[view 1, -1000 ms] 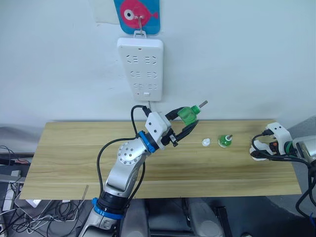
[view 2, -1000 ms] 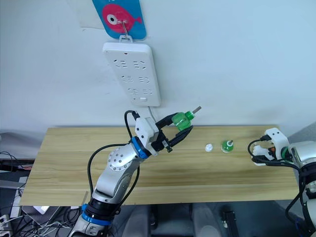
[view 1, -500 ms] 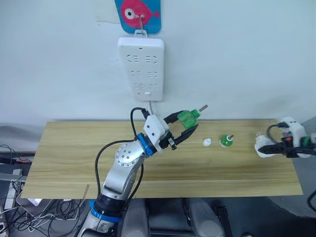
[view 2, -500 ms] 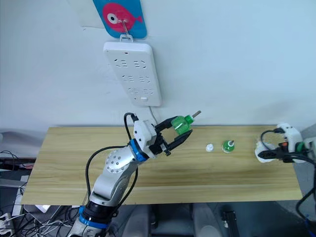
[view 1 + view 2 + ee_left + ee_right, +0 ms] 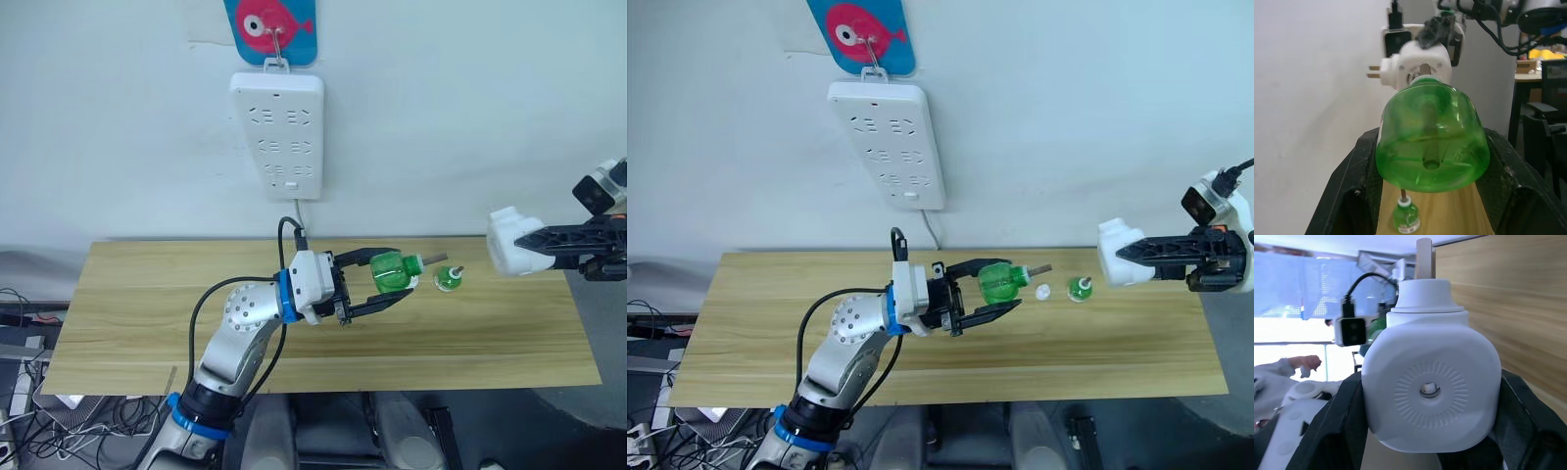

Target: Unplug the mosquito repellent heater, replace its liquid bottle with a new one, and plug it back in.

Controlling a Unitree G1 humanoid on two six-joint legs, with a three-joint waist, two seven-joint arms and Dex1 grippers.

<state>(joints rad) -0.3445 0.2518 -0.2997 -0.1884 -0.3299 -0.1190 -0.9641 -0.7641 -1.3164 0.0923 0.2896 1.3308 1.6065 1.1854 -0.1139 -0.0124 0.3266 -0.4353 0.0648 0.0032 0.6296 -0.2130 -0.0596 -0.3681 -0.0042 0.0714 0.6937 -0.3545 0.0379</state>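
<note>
Your left hand (image 5: pixel 377 287), just right of centre frame, has its two black fingers clamped around a green bottle (image 5: pixel 394 272), lying on its side above the wooden surface (image 5: pixel 137 304), bare wick rod pointing right. This bottle carries no cap, yet it's the one in your grip. In the left wrist view you're looking at the bottle's round base (image 5: pixel 1431 147) wedged between both fingers, with the heater lined up straight beyond it.

Moving right: a small whitish cap (image 5: pixel 412 283) lies on the surface just beside the wick tip, and right next to it a second green bottle (image 5: pixel 448 279) stands upright on the surface, its dark wick poking up.

At the right edge, your right hand (image 5: pixel 534 247) is closed on the mosquito repellent heater (image 5: pixel 509 254), held in the air above the surface's right end, well apart from the left hand's bottle. The right wrist view shows the heater (image 5: pixel 1431 391) gripped on both sides.

Upper centre, the power strip (image 5: pixel 278 132) hangs on the wall.
</note>
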